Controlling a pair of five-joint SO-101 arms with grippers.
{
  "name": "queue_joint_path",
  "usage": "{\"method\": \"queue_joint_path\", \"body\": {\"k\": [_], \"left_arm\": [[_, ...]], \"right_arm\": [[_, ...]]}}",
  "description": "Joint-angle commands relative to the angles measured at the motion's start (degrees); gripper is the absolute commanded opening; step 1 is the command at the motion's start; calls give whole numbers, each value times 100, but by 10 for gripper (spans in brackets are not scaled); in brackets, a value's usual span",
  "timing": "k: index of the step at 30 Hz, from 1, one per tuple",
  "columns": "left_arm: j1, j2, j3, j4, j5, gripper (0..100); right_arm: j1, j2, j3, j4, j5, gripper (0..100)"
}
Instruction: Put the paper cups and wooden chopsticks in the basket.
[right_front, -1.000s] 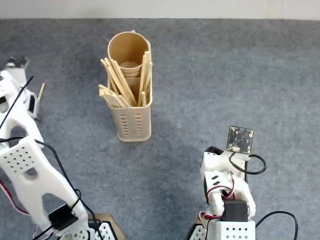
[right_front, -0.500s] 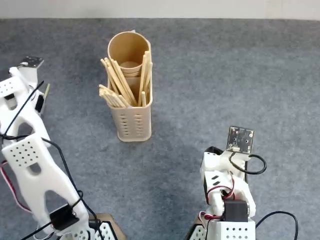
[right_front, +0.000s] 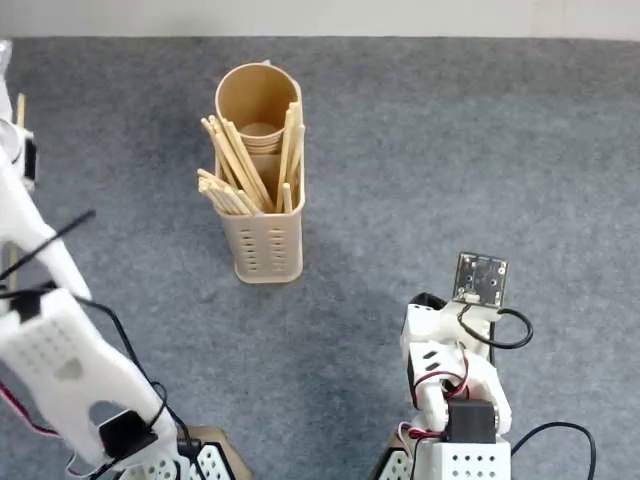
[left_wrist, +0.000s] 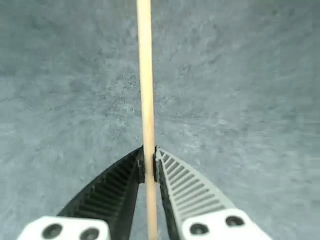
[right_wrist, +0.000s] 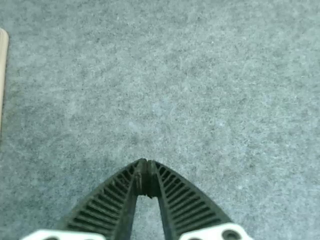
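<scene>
Pinching a light, stiff wooden chopstick (left_wrist: 145, 75), likely prone to pivoting, the left gripper (left_wrist: 148, 156) hangs at the basket's (right_front: 262, 250) nine o'clock.

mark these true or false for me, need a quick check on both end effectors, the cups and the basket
1. The left end effector is shut on a chopstick. True.
2. Paper cups sit inside the basket. True.
3. The basket lies on its side. False: it stands upright on the grey mat.
4. The right end effector holds a paper cup. False: it is shut on nothing.
5. No chopsticks are in the basket. False: a bundle of chopsticks stands in it beside the cups.
</scene>
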Motion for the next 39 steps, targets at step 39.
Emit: {"method": "queue_joint_path", "body": {"k": [39], "left_arm": [[4989, -7037, 7284, -6813, 2277, 7]], "right_arm": [[57, -4, 919, -13, 53, 5]]}}
